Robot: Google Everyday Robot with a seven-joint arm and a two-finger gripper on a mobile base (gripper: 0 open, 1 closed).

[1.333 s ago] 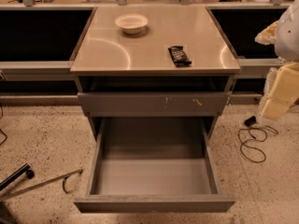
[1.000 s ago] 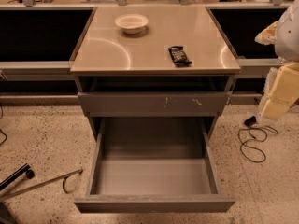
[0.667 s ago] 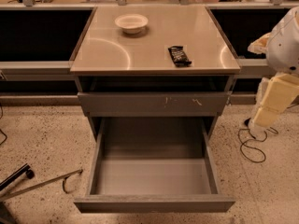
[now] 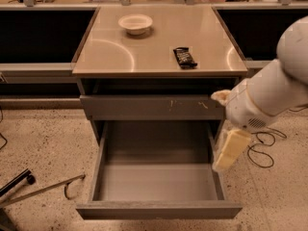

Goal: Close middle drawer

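Since the earlier frame the white arm has been swung in from the right edge, while the middle drawer is seen as before, pulled fully out beneath the scratched front. The gripper is held pointing down at the drawer's right side wall; it is open, but whether it touches the wall cannot be told. No writing can be read on the dark packet lying on the cabinet top.
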